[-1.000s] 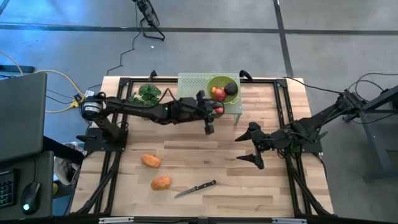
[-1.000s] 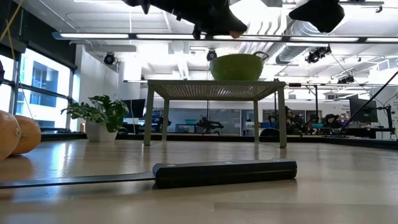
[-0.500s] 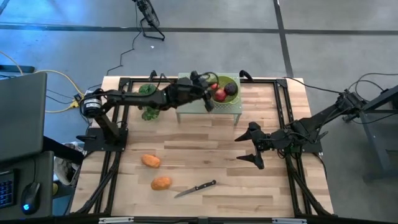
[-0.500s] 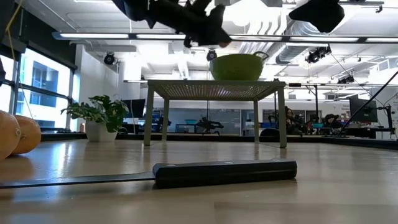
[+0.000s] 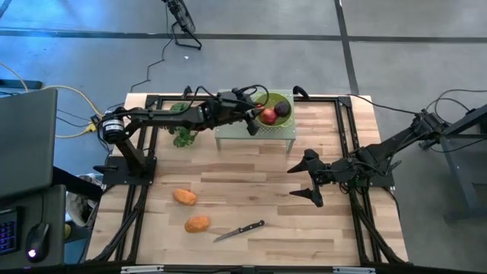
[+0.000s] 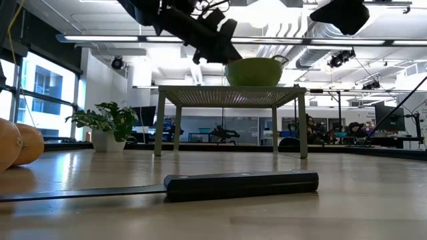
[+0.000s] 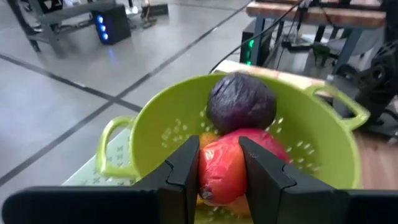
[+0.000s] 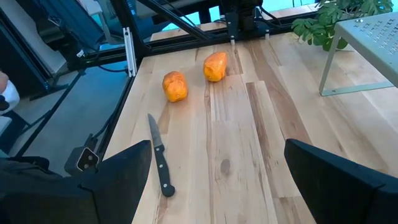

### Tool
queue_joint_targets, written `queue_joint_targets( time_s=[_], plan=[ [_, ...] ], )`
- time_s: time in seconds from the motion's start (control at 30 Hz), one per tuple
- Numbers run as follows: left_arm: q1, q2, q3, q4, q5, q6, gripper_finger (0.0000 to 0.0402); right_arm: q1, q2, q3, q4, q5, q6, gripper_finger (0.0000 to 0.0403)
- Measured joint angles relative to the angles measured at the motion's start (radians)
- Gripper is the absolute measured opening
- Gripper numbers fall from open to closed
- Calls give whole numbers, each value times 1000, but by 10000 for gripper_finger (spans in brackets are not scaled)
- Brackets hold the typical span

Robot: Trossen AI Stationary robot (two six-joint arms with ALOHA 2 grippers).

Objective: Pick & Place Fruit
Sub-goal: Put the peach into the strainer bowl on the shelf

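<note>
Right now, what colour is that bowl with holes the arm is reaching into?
Lime green. The bowl shows best in the left wrist view, with the left gripper over it.

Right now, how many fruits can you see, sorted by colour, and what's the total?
Orange: 2, both ovals on the table
Red: 2, in the green colander, one between the left hand's fingers
Dark purple: 1, in the colander
Total: at least 5; smaller ones may lie hidden beneath those in the colander.

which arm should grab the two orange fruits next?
Left, probably. Both orange fruits lie on the table's left half. The left gripper is at the green colander; the right gripper hangs open, mid-table.
</note>
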Motion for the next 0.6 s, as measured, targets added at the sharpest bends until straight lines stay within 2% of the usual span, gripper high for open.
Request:
queue_joint_targets(
  time_s=[0.33, 0.6],
  plan=[
    [1, 0, 0, -29, -2, 0, 94, 0, 0, 0, 0, 0, 5, 362],
    [1, 0, 0, -29, 13, 5, 124, 0, 0, 0, 0, 0, 7, 362]
  ],
)
